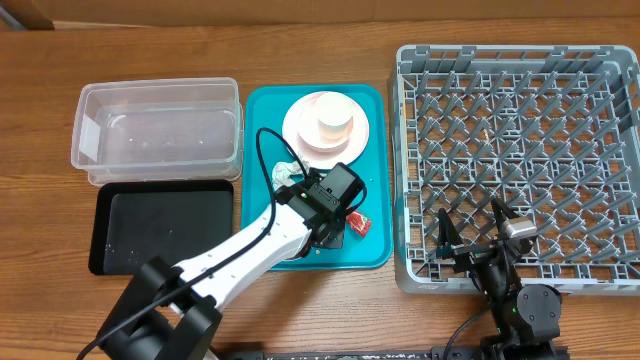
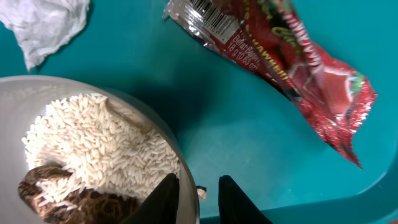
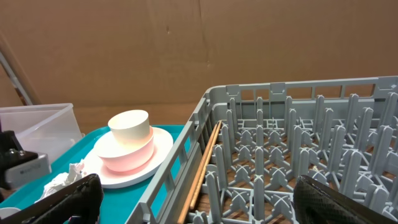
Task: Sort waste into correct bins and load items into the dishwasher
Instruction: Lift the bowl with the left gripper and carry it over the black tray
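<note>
From overhead, your left arm (image 1: pixel 250 245) reaches over the teal tray (image 1: pixel 262 110), and your right gripper (image 1: pixel 470 228) hangs above the dish rack (image 1: pixel 520 130). At the left wrist, the left gripper (image 2: pixel 196 183) has its jaws slightly apart, straddling the bowl (image 2: pixel 18 106) rim. Rice (image 2: pixel 106 149) lies inside and the red wrapper (image 2: pixel 292 62) nearby. At the right wrist, the jaws stand wide and empty, and the cup (image 3: pixel 130 130) sits on the plate (image 3: pixel 158 162).

Table (image 1: pixel 300 30): tub (image 1: pixel 158 86), blk tray (image 1: pixel 160 230), teal tray (image 1: pixel 262 130), rack (image 1: pixel 400 150).

Left arm (image 1: pixel 250 245) stretched forward; left pincer (image 2: pixel 198 200) pointing down, narrowly parted. right pincer (image 3: pixel 198 200) spread wide.
</note>
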Controlling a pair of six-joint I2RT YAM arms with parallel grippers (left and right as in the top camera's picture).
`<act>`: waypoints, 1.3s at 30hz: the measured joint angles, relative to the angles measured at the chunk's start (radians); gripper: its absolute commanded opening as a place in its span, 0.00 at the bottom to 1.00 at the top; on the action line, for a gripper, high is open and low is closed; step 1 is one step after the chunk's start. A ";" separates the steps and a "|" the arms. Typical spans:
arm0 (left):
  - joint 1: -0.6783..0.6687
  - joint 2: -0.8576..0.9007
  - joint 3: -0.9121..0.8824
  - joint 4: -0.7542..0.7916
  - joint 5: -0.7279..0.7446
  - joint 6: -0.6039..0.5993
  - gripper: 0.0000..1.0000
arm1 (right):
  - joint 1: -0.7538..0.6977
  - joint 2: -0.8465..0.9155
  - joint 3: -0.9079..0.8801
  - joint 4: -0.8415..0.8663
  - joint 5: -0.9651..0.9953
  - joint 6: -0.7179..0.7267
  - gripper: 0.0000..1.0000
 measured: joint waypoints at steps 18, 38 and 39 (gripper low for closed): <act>0.000 0.024 0.000 0.002 -0.006 -0.006 0.04 | 0.000 0.000 0.000 0.000 0.000 0.000 1.00; 0.000 0.018 0.248 -0.276 -0.094 0.054 0.04 | 0.000 0.000 0.000 0.000 0.000 0.000 1.00; 0.001 0.017 0.262 -0.299 -0.101 0.064 0.04 | 0.000 0.000 0.000 0.000 0.000 0.000 1.00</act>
